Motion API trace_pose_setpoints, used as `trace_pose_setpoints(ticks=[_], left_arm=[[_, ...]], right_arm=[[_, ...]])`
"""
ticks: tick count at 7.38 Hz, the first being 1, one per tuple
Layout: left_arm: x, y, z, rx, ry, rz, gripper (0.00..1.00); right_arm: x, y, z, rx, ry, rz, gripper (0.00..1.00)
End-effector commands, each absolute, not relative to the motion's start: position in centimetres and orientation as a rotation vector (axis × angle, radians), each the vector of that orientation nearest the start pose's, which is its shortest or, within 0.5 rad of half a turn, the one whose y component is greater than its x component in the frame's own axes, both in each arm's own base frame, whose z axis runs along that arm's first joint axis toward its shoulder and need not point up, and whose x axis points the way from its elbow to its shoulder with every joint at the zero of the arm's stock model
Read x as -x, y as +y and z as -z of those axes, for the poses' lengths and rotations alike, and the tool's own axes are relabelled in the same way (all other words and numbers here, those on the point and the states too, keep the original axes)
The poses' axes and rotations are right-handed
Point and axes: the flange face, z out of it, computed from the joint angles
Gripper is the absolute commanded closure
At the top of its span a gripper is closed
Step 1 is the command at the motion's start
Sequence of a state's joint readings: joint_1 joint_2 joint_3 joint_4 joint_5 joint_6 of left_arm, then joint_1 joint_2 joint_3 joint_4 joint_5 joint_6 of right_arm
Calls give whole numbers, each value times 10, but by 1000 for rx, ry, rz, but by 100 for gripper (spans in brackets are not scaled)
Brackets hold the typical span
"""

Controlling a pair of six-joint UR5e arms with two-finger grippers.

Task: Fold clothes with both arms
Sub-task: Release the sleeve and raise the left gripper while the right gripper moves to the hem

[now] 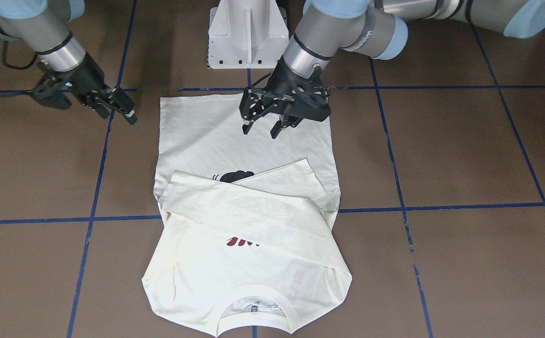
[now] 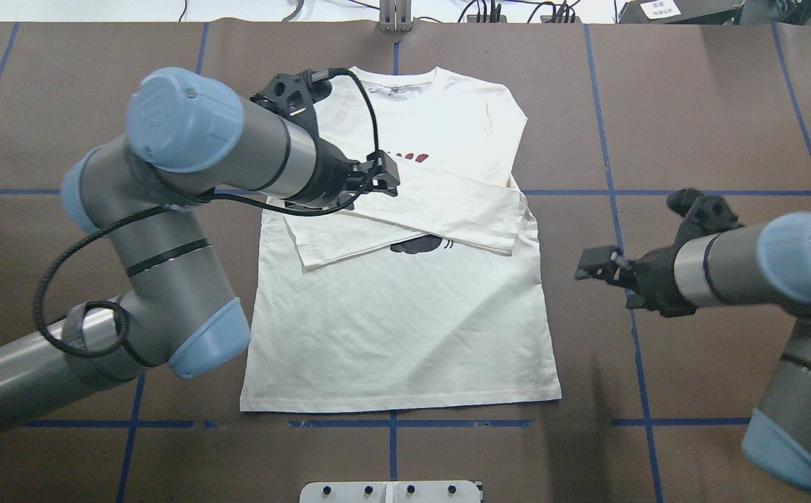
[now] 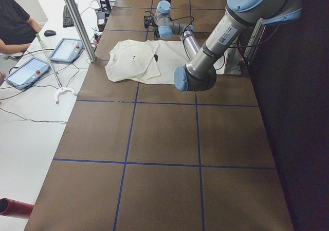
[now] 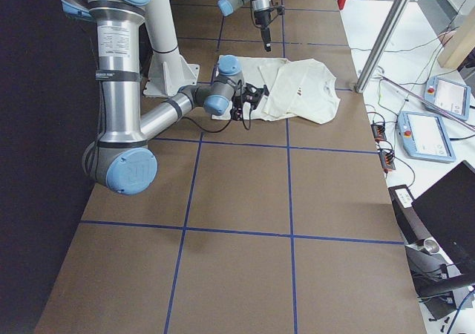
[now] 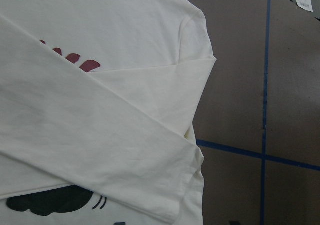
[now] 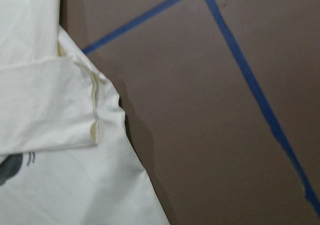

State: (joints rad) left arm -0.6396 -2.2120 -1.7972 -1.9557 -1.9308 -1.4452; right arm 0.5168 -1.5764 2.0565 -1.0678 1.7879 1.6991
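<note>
The cream-white shirt (image 1: 197,141) lies flat on the brown table, collar (image 1: 253,300) away from the robot, hem toward it. Both sleeves (image 2: 447,209) are folded across the chest, so only part of the black cat print (image 2: 419,244) and of the red lettering (image 2: 405,156) shows. My left gripper (image 1: 260,129) hovers open over the shirt's body near the hem and holds nothing; from overhead it (image 2: 377,178) hangs above the crossed sleeves. Beside the shirt's edge, over bare table, my right gripper (image 1: 118,116) is open and empty. A sleeve cuff (image 6: 95,120) shows in the right wrist view.
The white pedestal base (image 1: 248,33) stands at the robot's side of the table. Blue tape lines (image 1: 441,206) grid the brown table top. Past the far edge are tablets (image 3: 64,50), a metal pole (image 3: 77,20) and a seated person (image 3: 13,25).
</note>
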Motion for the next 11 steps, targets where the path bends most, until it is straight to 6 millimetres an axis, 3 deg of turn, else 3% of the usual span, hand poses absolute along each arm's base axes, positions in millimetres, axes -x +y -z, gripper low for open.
trace_pose_setpoints(ticks=[1, 2, 3, 6, 7, 8, 9, 11], left_arm=[[-400, -446, -180, -100, 1247, 199, 38], [-400, -446, -192, -90, 1235, 210, 38], [-400, -445, -192, -82, 1236, 222, 36], [-404, -446, -197, -62, 1228, 245, 35], [-403, -446, -196, -62, 1229, 245, 35], [-404, -445, -196, -60, 1229, 245, 35], [-404, -445, -195, -62, 1232, 244, 35], [-403, -444, -195, -62, 1232, 244, 34]], right_arm=[[441, -242, -382, -65, -963, -510, 9], [460, -218, -386, -84, -913, -499, 14], [471, -207, -385, -73, -908, -575, 23], [476, -198, -392, -41, -895, -611, 27], [476, -198, -394, -40, -890, -611, 39], [475, -199, -389, -38, -901, -616, 72], [469, -200, -382, -37, -914, -616, 100], [469, -199, -383, -36, -913, -614, 100]])
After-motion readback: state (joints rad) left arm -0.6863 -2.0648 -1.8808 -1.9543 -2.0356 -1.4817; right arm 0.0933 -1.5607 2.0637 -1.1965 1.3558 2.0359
